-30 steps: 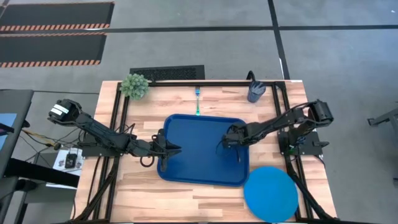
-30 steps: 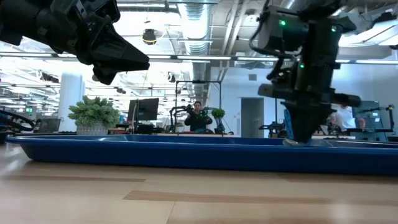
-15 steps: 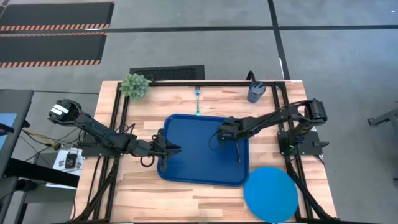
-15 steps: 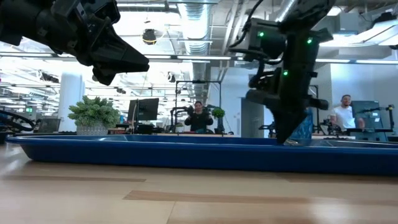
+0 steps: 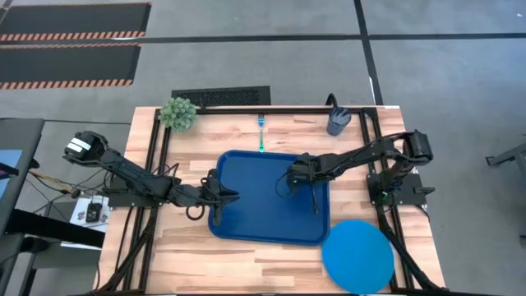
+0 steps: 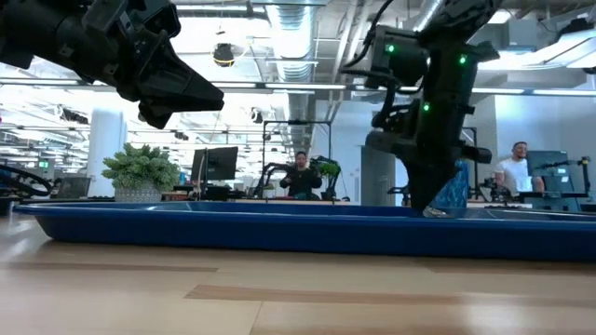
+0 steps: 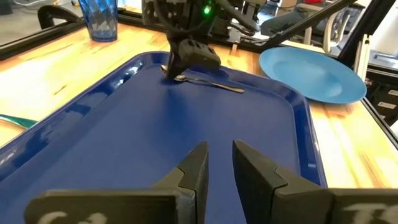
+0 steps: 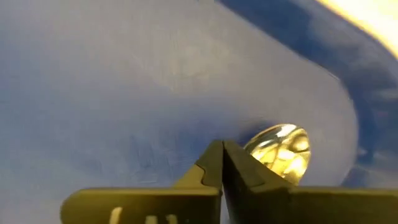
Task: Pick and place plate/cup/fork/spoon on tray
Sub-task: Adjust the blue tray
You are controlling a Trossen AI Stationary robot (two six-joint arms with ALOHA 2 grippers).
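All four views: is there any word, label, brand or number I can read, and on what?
None can be read.
Left hand: pale marks on its dark lower edge, cut off and blurred, unreadable.
White patch on the left arm's base: too small to tell if it carries text.
Large dark-blue rectangular plastic tray, flat round bright-blue plate, small dark-blue tumbler cup: no print visible.

Grey floor (image 5: 246, 57) with striped mats (image 5: 70, 33); bright open office behind, ceiling ducts (image 6: 289, 37), seated people (image 6: 300, 177).

You've got bare tray (image 5: 263, 201) floor between both grippers; right gripper (image 5: 292, 174) and spoon (image 7: 208, 82) crowd its right side, left gripper (image 5: 233, 197) blocks the left rim.
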